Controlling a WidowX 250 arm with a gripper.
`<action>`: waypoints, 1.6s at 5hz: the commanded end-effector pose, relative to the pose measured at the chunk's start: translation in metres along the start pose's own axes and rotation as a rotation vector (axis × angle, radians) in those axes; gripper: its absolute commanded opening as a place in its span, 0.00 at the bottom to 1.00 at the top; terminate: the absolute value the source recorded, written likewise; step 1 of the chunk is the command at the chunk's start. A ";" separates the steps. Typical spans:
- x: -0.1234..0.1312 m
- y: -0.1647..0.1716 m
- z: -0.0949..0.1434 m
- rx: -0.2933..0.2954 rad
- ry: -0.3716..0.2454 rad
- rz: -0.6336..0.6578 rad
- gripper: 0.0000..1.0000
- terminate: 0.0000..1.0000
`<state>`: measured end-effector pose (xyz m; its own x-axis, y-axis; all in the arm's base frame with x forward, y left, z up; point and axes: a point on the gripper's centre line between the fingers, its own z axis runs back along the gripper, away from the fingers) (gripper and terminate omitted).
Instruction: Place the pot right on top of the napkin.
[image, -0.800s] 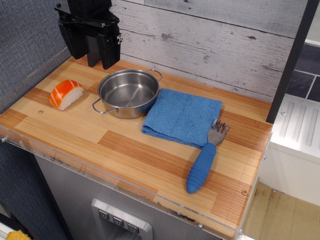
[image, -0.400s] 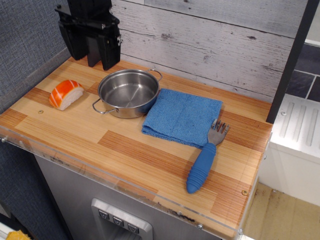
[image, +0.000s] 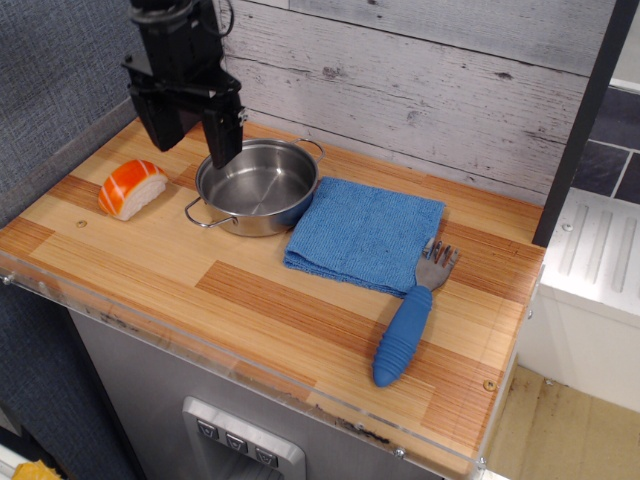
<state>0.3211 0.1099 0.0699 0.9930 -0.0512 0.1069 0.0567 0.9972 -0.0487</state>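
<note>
Wooden boards make up the counter (image: 250, 300), with a grey plank wall behind it. A shiny pot (image: 256, 186) sits near the back, and its right side just touches the blue napkin (image: 365, 233), maybe resting a little on the edge. The pot is empty and is not on top of the napkin yet.

The black gripper (image: 190, 150) hangs over the pot's back left rim. Its two fingers are spread apart and hold nothing. One finger (image: 226, 140) points down at the rim and seems to reach just inside it, while the other is outside, toward the piece of toy sushi (image: 132, 187).

The pot looks light, hard and smooth, so it could slip. I think the best place to grab is the thin rim, with one finger inside and one outside. The wire handles look too skinny to hold well. The napkin is soft and could bunch up if the pot drags across it, so lifting seems better than sliding. A fork (image: 411, 318) with a blue handle lies right beside the napkin.
</note>
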 end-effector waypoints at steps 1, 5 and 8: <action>0.035 0.025 -0.027 0.044 -0.026 -0.005 1.00 0.00; 0.040 0.013 -0.032 0.047 -0.037 -0.054 0.00 0.00; 0.013 -0.032 0.056 0.025 -0.235 -0.085 0.00 0.00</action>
<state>0.3261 0.0724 0.1103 0.9496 -0.1220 0.2889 0.1397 0.9893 -0.0411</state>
